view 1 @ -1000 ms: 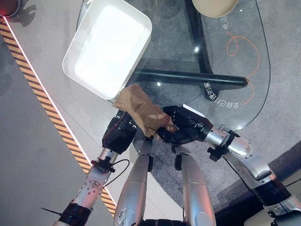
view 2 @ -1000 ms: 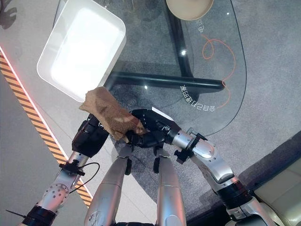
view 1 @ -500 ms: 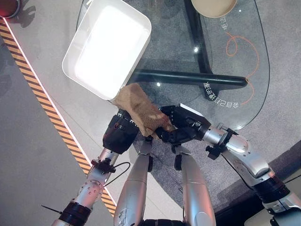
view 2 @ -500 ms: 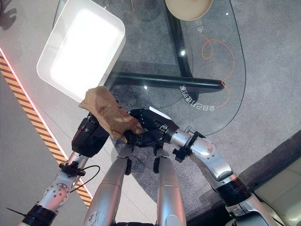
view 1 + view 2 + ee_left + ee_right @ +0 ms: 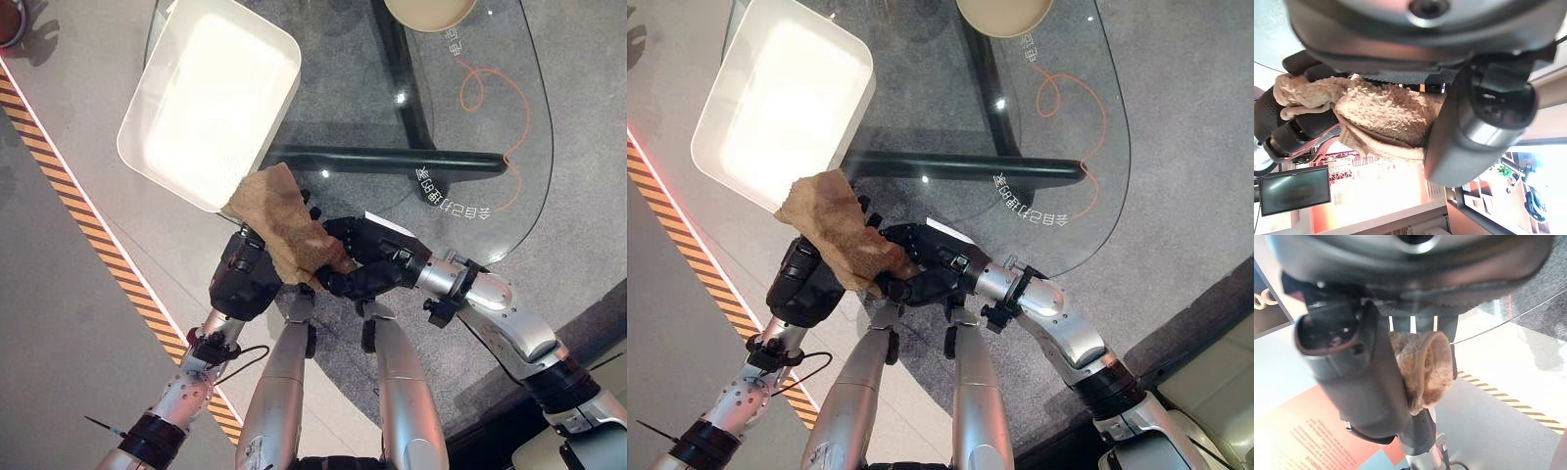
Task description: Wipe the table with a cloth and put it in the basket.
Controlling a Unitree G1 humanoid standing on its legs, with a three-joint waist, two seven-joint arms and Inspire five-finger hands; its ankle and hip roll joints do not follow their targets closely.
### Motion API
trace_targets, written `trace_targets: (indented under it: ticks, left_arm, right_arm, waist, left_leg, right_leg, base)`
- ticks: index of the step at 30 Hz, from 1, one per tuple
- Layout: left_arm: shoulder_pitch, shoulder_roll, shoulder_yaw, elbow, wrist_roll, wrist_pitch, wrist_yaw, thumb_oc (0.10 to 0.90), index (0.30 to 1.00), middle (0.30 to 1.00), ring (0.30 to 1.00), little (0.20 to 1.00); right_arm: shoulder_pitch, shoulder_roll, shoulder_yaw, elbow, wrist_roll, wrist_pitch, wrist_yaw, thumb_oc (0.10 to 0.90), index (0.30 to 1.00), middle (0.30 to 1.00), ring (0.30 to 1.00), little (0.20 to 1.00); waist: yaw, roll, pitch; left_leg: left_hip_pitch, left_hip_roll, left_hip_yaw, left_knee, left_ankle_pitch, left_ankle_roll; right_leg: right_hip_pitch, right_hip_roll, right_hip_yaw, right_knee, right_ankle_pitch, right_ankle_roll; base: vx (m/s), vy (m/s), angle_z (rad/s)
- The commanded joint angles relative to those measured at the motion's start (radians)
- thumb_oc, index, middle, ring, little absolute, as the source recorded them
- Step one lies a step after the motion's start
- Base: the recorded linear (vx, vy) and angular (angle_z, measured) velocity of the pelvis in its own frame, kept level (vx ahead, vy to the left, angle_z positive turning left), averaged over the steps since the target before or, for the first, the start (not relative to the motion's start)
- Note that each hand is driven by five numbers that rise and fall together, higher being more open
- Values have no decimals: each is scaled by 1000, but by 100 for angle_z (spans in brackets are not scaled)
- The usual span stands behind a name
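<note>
The brown fluffy cloth point(image 5: 284, 230) hangs in the air just in front of the glass table's point(image 5: 470, 127) near edge, close to the near corner of the white basket point(image 5: 277, 113). My left hand point(image 5: 245, 279) is under it with its fingers and thumb spread open; its fingertips stick out past the cloth. From the right, my right hand point(image 5: 367, 259) pinches the cloth's lower end point(image 5: 1425, 367) between thumb and fingers. The two hands touch each other at the cloth.
A tan bowl point(image 5: 431, 10) stands at the table's far edge. The dark bar of the table's base point(image 5: 392, 159) shows through the glass. A black-and-orange striped tape point(image 5: 88, 230) runs across the floor on the left.
The left hand has risen a little under the cloth; the right hand has hardly moved. The whole view has also shifted slightly.
</note>
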Motion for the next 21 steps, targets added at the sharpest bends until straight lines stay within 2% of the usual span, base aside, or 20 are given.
trace_targets:
  ticks: [1,3,4,5,6,21]
  left_arm:
    - [-82,-10,-16,-279,1,8,-197,800,900,900,900,900]
    - [-84,-12,-15,-270,-18,17,-207,800,900,900,900,900]
    - [-84,-14,-16,-264,-26,17,-209,657,778,778,778,757]
    - [-84,-16,-16,-263,-30,17,-209,413,568,568,568,513]
    - [-84,-18,-17,-260,-38,15,-211,111,309,309,309,211]
    - [-76,-44,-4,-217,-51,29,-200,100,300,300,300,200]
  right_arm:
    - [-15,6,142,-177,23,-15,116,100,300,300,300,200]
    - [-14,11,143,-169,24,-13,113,100,300,300,300,200]
    - [-14,12,145,-166,27,-15,109,100,300,300,300,200]
    - [-13,13,144,-165,27,-15,109,100,300,300,300,200]
    - [-14,13,144,-162,29,-16,107,100,300,300,300,200]
    - [-18,36,127,-143,36,-19,91,100,300,300,300,200]
  waist:
    - [-1,13,-27]
    - [-1,12,-27]
    - [-1,11,-27]
    - [-1,11,-27]
    - [-1,10,-27]
    - [0,4,-27]
  left_leg:
    - [-4,-42,29,64,-74,45]
    - [-5,-43,28,65,-74,45]
    - [-7,-43,28,64,-75,45]
    - [-6,-44,27,63,-75,46]
    - [-7,-45,26,62,-75,46]
    - [-16,-49,23,65,-78,51]
  right_leg:
    - [32,64,15,-101,81,13]
    - [32,63,16,-104,83,12]
    - [31,63,16,-105,84,13]
    - [31,64,16,-106,84,13]
    - [30,64,16,-108,85,13]
    - [23,64,14,-112,91,14]
  base:
    - [0,0,0]
    - [0,0,0]
    - [0,0,0]
    - [0,0,0]
    - [0,0,0]
    - [0,0,0]
